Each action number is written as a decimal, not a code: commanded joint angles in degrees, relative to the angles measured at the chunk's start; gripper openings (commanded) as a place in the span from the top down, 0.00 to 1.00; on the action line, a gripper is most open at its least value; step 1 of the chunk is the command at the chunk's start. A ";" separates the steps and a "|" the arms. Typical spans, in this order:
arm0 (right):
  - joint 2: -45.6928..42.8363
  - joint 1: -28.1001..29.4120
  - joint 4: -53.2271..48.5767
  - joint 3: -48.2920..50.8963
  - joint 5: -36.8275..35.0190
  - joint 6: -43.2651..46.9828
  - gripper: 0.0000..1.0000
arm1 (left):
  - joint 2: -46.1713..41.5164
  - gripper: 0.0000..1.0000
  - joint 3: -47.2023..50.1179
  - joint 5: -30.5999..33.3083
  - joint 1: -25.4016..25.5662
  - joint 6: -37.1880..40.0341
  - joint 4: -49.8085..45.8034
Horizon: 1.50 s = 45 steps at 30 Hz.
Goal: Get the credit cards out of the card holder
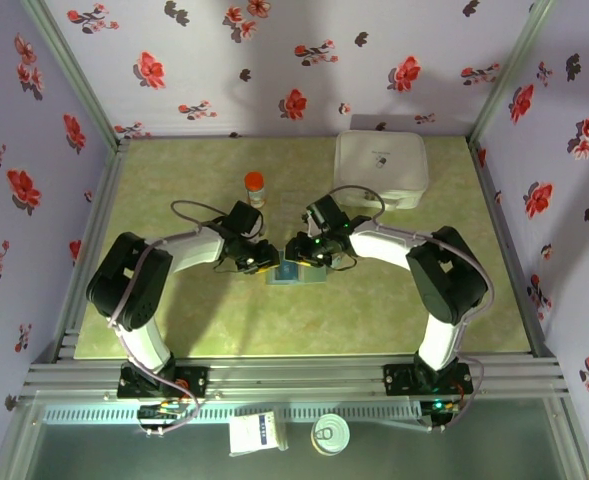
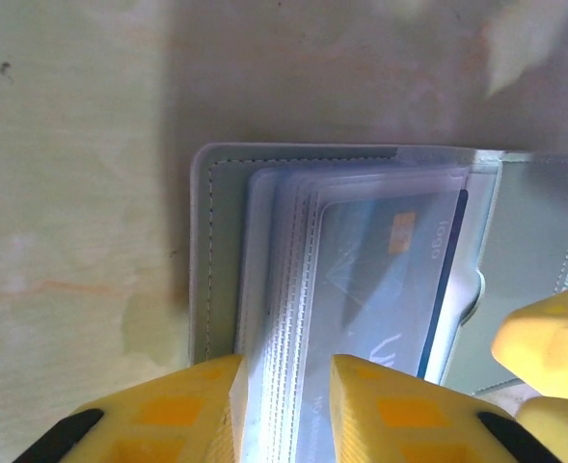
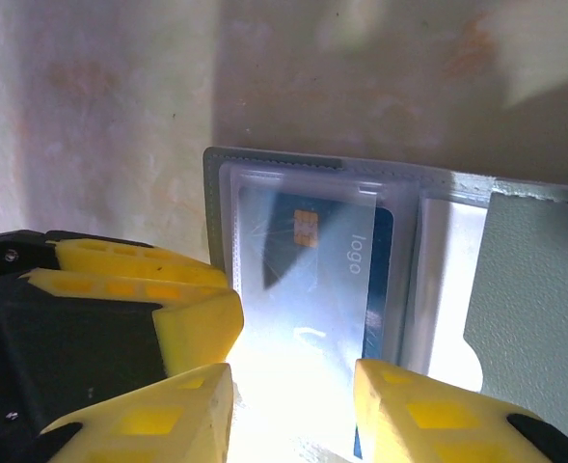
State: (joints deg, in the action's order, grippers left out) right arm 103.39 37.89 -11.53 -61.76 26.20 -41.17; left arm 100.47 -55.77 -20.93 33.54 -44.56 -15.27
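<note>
The grey-blue card holder [image 1: 296,272] lies open on the green table, between both grippers. In the left wrist view its left panel [image 2: 216,251] carries a stack of clear sleeves, and a blue credit card [image 2: 399,270] with a gold chip sits in the top one. My left gripper [image 2: 284,410] is open, and the sleeve edges lie in the gap between its yellow fingers. My right gripper [image 3: 293,415] is also open, straddling the sleeve that holds the blue card [image 3: 322,260]. The holder's right flap [image 3: 534,289] lies open flat. Glare hides the card's near end.
An orange-capped bottle [image 1: 255,187] stands just behind the left gripper [image 1: 259,262]. A white zip case [image 1: 381,168] lies at the back right, behind the right gripper [image 1: 299,252]. The two grippers' fingers nearly touch over the holder. Floral walls enclose the table.
</note>
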 commanded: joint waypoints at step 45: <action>-2.87 -1.15 2.15 3.83 -1.57 -0.23 0.66 | -2.61 0.81 -3.48 2.98 0.37 1.32 -6.01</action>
State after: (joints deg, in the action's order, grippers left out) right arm 103.18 37.10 -8.23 -58.81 25.43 -42.02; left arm 100.44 -57.10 -19.38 33.54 -44.23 -18.35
